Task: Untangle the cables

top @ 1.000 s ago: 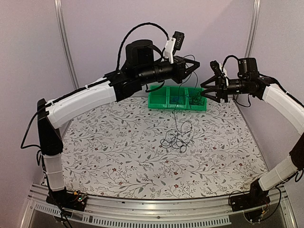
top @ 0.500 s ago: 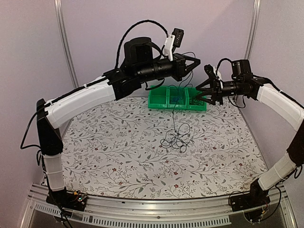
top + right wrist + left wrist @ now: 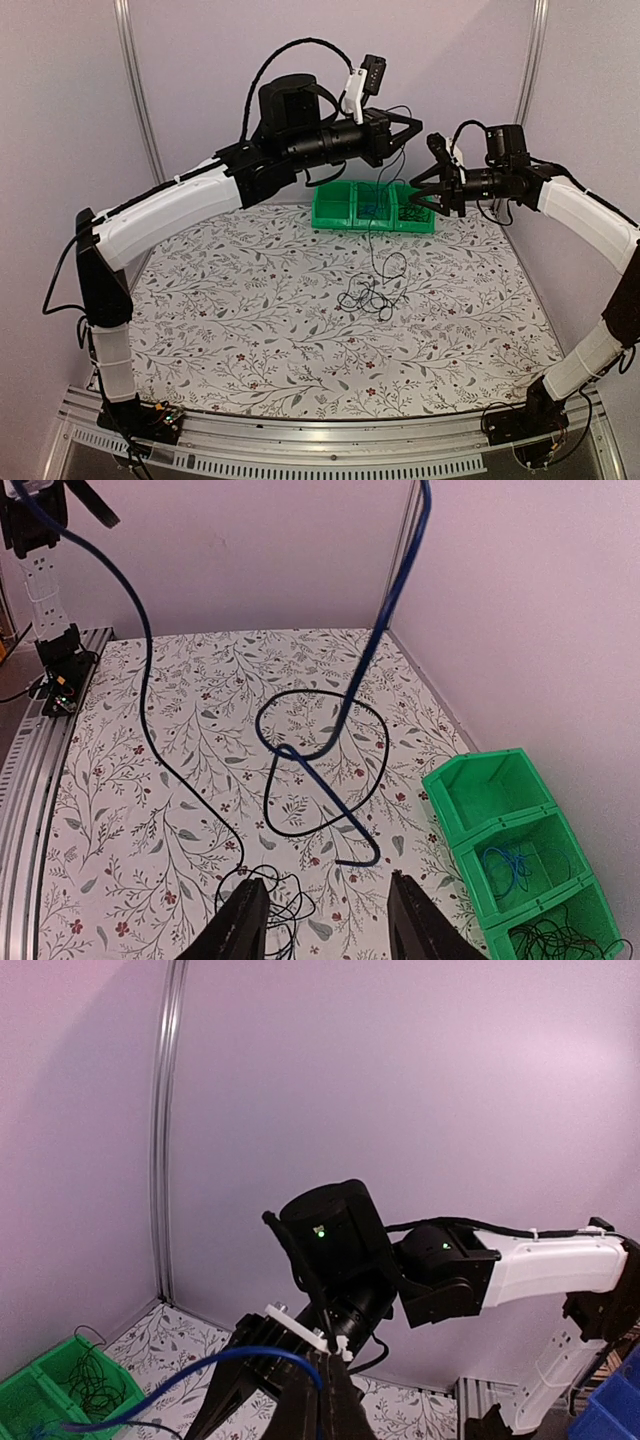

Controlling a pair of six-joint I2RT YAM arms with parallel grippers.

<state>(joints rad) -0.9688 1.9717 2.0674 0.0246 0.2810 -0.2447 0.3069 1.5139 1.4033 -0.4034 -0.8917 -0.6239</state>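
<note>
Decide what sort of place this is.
Likely a robotics lab cell: two arms bolted to a rail, plain enclosing walls, left gripper holding a blue cable over tangled cables.

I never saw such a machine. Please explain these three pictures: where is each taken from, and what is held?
Two robot arms stand side by side. One picture looks from above and behind them; the other two come from wrist cameras. On the flowered table lie a tangle of thin black cables and a green three-compartment bin. The left gripper, raised high, is shut on a blue cable. The right gripper is open, holding nothing.
</note>
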